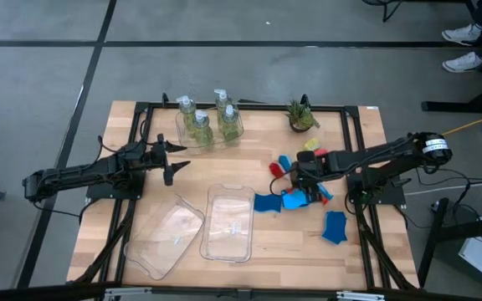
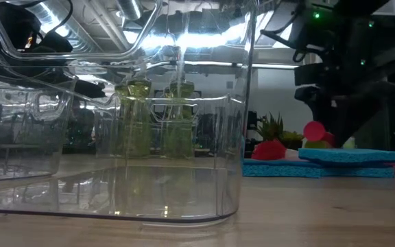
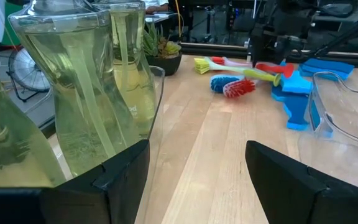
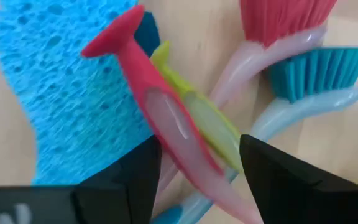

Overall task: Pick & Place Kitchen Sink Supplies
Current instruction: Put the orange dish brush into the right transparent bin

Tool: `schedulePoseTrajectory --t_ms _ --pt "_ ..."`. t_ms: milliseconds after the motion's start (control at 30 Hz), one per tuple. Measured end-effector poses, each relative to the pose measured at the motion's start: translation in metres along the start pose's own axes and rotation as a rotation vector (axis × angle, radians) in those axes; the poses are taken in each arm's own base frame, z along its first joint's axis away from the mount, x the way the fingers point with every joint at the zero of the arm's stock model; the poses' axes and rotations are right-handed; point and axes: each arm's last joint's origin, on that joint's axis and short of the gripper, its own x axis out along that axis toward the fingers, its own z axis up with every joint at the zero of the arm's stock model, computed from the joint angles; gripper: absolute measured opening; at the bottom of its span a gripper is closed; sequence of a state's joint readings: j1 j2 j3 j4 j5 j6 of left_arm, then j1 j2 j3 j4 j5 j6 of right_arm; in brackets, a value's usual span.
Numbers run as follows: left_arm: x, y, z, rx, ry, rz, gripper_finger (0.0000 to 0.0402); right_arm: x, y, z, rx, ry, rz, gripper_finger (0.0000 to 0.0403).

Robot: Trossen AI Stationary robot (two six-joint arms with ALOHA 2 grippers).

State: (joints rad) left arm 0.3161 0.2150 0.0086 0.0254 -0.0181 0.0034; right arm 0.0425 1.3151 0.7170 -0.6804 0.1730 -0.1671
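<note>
Filling the near edge of the low view, a clear tray (image 2: 115, 165) is standing closest to the camera, with a second tray (image 1: 167, 238) lying beside it on the table (image 1: 266, 247). Toward the left, the left gripper (image 1: 167, 159) is waiting with its fingers spread wide and empty, just beside the pump bottles (image 1: 207, 121), which are standing grouped in a clear holder at the far edge. These are probably the heaviest items, smooth and slippery, best taken around the body rather than the pump. Moving right, blue sponge pieces (image 1: 268, 202) are lying flat near the middle; they look soft and light, so a pinch across the thickness should do. Further right, the right gripper (image 4: 194, 180) is hovering over the heap of brushes (image 1: 295, 163), its fingers partly apart and straddling the red brush handle (image 4: 160, 118) without clearly clamping it. That handle looks slim, stiff and slick; mid-handle seems the safest hold. A small potted plant (image 1: 301, 115) is standing behind the brushes.
</note>
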Motion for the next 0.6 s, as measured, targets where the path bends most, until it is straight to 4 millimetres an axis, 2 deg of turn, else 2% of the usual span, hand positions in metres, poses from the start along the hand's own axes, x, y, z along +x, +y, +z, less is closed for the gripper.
schedulePoseTrajectory --t_ms 200,300,467,600 --pt "0.0 0.0 0.0 0.0 0.0 0.0 0.026 0.006 0.0006 -0.001 0.017 -0.035 -0.027 0.0197" --pt "0.0 0.0 0.0 0.0 0.0 0.0 0.026 0.0059 0.0003 0.0007 0.068 -0.052 -0.029 0.0162" --pt "0.0 0.0 0.0 0.0 0.0 0.0 0.026 0.0058 0.0003 0.0015 0.152 -0.063 -0.022 0.0072" --pt "0.0 0.0 0.0 0.0 0.0 0.0 0.026 0.0058 0.0004 0.0016 0.185 -0.063 -0.017 0.007"
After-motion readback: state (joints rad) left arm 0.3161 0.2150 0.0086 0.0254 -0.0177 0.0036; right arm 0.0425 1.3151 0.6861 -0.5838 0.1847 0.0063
